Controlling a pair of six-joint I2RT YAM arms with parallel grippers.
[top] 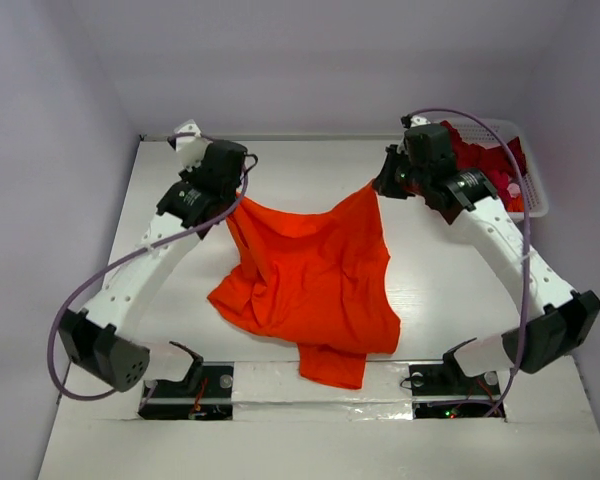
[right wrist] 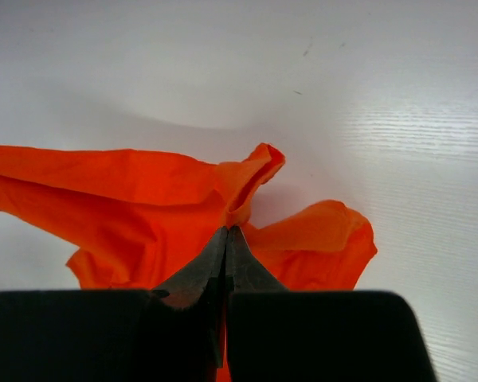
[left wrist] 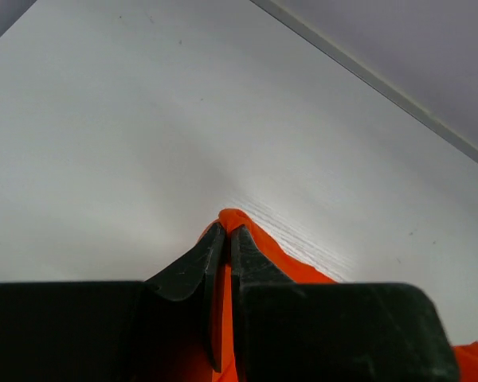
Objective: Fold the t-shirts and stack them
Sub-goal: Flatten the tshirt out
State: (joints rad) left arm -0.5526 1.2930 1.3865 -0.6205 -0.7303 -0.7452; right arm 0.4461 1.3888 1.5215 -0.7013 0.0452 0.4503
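Left gripper (left wrist: 221,239), at ten o'clock, and right gripper (right wrist: 225,239), at two, each clamp an edge of the orange shirt (top: 310,275), sagging between them: seemingly light, limp, best held by corners.

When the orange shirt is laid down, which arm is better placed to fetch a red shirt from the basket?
Right. The basket with the dark red shirts sits at the far right corner, beside the right tool; the left tool is on the opposite side. Both are shut on the orange shirt.
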